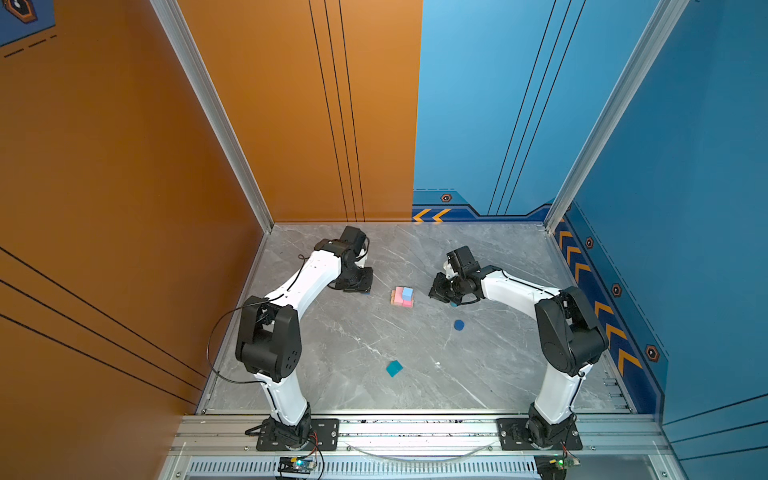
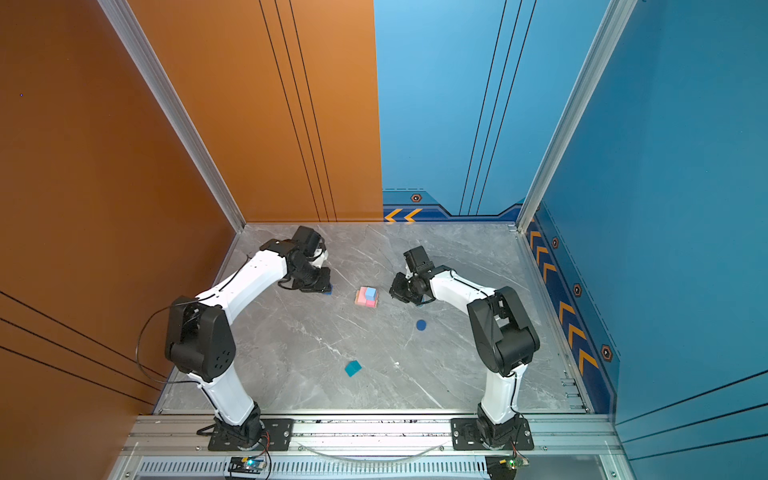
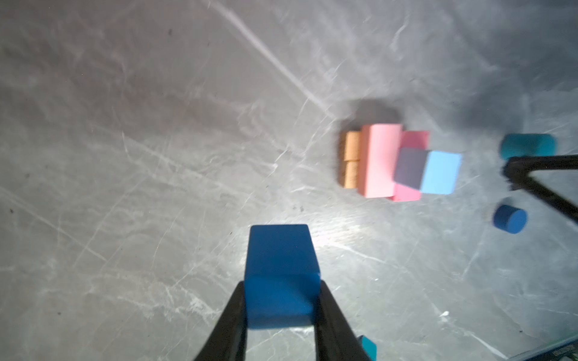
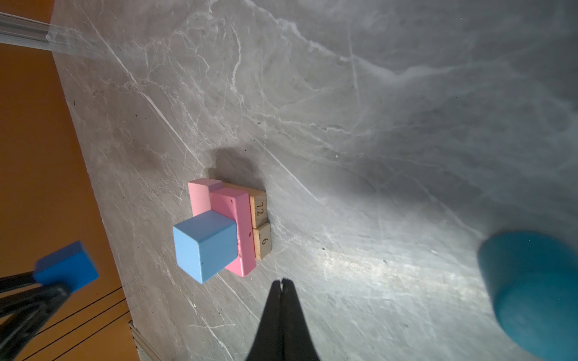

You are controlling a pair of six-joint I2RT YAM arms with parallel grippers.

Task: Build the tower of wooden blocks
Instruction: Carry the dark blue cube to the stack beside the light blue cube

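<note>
Crosswise, 2 pink bars (image 4: 233, 218) overlie 2 tan bars (image 4: 259, 208).

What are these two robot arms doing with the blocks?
They're building a tower of painted wooden blocks: two tan bars, two pink bars on them, a light-blue cube on top. The left hand grips a dark-blue cube nearby. The right hand is shut and empty. A teal cube, a teal cylinder and a dark-blue cylinder lie loose.

Light-blue cube (image 4: 205, 245) atop pink bars (image 4: 233, 209)

2 white arms (image 1: 303, 278), black joints (image 1: 270, 336), black cables (image 1: 208, 343)
</note>
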